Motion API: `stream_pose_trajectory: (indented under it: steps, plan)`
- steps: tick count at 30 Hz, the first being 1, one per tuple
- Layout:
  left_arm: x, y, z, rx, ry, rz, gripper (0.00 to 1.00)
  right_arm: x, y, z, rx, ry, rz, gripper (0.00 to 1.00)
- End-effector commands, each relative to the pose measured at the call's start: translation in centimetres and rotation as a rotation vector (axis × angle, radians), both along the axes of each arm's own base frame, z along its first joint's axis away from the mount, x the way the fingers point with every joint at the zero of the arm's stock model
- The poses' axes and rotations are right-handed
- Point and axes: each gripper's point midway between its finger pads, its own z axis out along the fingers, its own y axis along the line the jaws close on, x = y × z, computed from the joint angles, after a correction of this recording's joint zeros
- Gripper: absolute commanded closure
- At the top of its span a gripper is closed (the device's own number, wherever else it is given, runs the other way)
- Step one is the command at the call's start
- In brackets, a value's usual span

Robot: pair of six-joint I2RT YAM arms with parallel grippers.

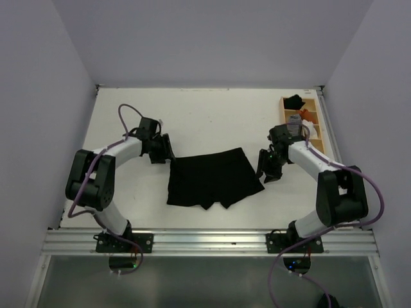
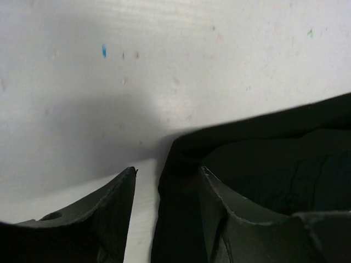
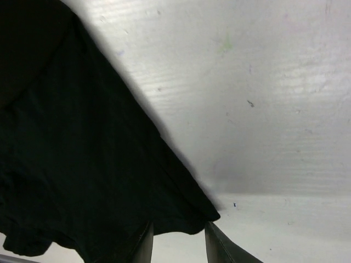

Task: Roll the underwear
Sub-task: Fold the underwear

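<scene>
White table [image 1: 212,115] holds the underwear [image 1: 215,178], spread flat at its middle. Left gripper [image 1: 166,152] sits at the garment's far left corner, fingers spread astride the fabric edge. Right gripper [image 1: 265,168] sits at the right corner, fingers likewise spread.

Underwear [image 1: 215,178] on table [image 1: 212,115] (centre); left end effector [image 1: 169,153] leftward; right end effector [image 1: 264,171] rightward.

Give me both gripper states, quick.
Left gripper: open, straddling the underwear edge.
Right gripper: open, at the underwear's corner.
</scene>
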Motion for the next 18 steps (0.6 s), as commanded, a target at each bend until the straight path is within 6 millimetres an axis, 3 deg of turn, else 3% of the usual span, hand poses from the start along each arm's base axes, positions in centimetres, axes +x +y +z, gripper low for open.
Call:
stream_pose_trajectory:
  steps: [1,5,9,13,17,18]
  plan:
    - [3.5,-1.2,0.1,-0.004,-0.048,-0.077,0.49,0.0,-0.2,0.0,0.005,-0.045,-0.003,0.55]
    - [5.3,-2.6,-0.4,-0.042,-0.068,-0.112,0.58,-1.0,-0.2,-1.0,0.02,-0.053,-0.027,0.57]
    - [6.6,-3.6,-0.8,-0.06,-0.077,-0.138,0.84,-0.6,0.4,-1.2,0.068,-0.115,-0.032,0.58]
    - [8.0,-5.1,-1.0,-0.105,-0.089,-0.18,1.0,-0.3,1.0,-1.5,0.096,-0.127,-0.023,0.57]
    - [10.5,-4.6,1.3,-0.051,-0.142,-0.175,1.0,0.5,0.4,-1.1,0.052,-0.134,-0.013,0.56]
    - [11.2,-3.7,2.2,0.01,-0.17,-0.159,0.9,0.3,0.2,-1.0,0.041,-0.122,-0.011,0.55]
